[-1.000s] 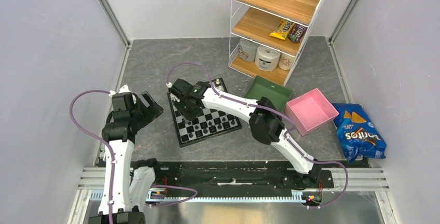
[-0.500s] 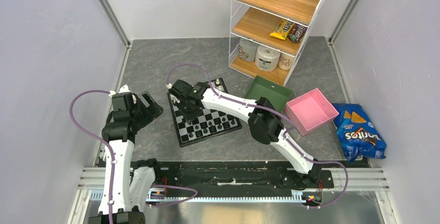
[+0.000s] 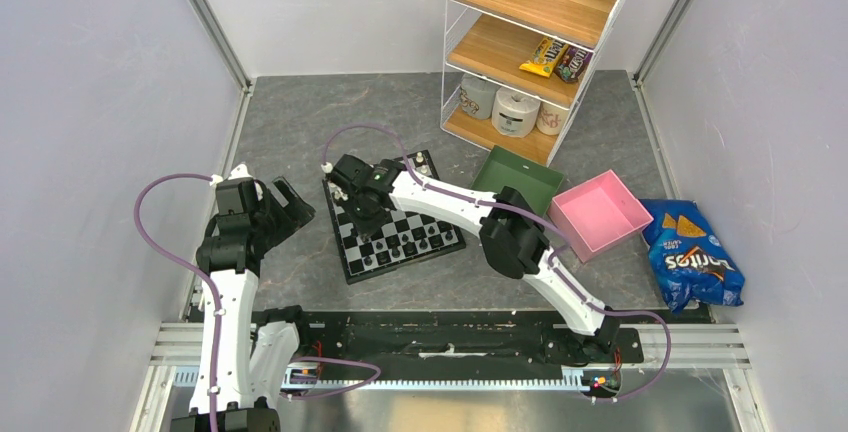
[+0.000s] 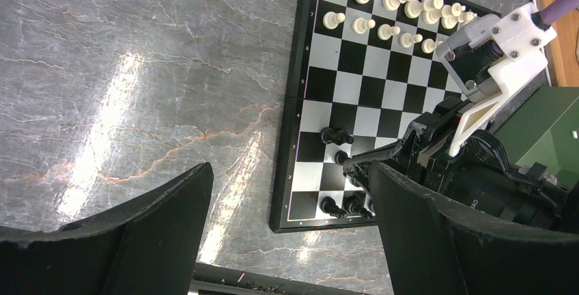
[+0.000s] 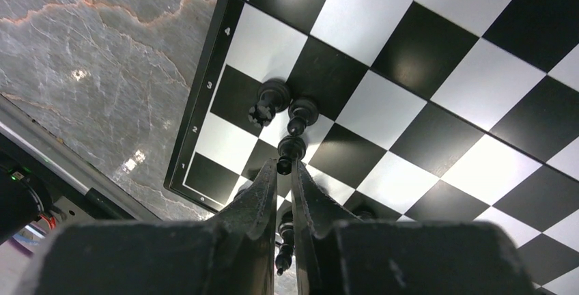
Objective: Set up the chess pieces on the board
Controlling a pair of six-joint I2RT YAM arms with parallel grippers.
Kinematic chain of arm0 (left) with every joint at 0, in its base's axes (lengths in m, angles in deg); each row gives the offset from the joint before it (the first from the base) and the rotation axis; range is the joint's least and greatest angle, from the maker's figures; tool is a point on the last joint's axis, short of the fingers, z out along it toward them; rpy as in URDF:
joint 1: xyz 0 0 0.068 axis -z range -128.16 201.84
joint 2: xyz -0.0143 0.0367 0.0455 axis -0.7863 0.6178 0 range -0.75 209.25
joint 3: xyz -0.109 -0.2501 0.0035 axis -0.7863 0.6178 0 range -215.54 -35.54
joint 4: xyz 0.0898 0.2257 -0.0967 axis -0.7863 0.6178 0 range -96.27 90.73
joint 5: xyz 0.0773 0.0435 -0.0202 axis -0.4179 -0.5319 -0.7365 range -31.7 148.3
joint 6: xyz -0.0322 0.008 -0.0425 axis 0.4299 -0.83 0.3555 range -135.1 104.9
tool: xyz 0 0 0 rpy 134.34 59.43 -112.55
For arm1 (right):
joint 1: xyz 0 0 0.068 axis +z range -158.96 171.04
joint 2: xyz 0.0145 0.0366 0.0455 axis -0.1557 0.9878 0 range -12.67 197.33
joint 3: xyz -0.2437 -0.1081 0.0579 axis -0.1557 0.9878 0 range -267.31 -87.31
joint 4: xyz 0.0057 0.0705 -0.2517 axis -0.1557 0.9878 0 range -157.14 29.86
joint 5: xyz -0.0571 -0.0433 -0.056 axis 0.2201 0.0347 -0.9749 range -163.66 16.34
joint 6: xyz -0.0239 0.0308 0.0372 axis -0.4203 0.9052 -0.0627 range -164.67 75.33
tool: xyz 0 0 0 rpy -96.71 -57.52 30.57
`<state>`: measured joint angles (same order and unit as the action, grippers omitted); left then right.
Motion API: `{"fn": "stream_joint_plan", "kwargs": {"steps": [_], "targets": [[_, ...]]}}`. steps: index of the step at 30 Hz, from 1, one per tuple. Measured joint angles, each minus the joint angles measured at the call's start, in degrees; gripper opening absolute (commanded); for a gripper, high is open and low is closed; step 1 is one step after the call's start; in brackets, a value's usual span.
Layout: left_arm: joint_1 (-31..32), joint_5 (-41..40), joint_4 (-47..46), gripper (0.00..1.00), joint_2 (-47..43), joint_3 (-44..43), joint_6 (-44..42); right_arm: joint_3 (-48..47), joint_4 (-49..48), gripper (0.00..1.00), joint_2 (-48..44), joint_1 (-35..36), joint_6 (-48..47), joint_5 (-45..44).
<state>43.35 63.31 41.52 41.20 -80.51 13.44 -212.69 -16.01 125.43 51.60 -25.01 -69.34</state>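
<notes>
The board point(image 3: 400, 235) lies in the middle of the table, and also shows in the left wrist view point(image 4: 355, 69) and the right wrist view point(image 5: 437, 76). Cream-white chess pieces point(image 4: 389, 8) stand in two rows at its far side. Black pieces point(image 4: 345, 206) stand near its left corner. My right gripper point(image 3: 363, 214) is low over that corner. Its fingers point(image 5: 263, 192) are pinched on the head of a black pawn point(image 5: 291, 148), which stands next to two other black pieces point(image 5: 273, 100). My left gripper point(image 3: 285, 207) is open and empty over bare table left of the board.
A green tray point(image 3: 520, 177) and a pink tray point(image 3: 598, 214) sit right of the board. A Doritos bag point(image 3: 690, 257) lies at the far right. A wire shelf rack point(image 3: 530, 42) with snacks and rolls stands at the back. My right arm stretches across the board.
The right wrist has shifted very slightly over the board's left corner. The left arm has not moved.
</notes>
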Motion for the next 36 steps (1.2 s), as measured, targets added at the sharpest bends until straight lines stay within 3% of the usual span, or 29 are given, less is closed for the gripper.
{"fn": "stream_joint_plan", "kwargs": {"steps": [28,36], "targets": [[0.0,0.0,0.0,0.91,0.0,0.0,0.0,5.7,-1.6,0.18,-3.2,1.2,0.9,1.5],[0.0,0.0,0.0,0.91,0.0,0.0,0.0,6.1,-1.7,0.32,-3.3,1.2,1.0,1.5]]}}
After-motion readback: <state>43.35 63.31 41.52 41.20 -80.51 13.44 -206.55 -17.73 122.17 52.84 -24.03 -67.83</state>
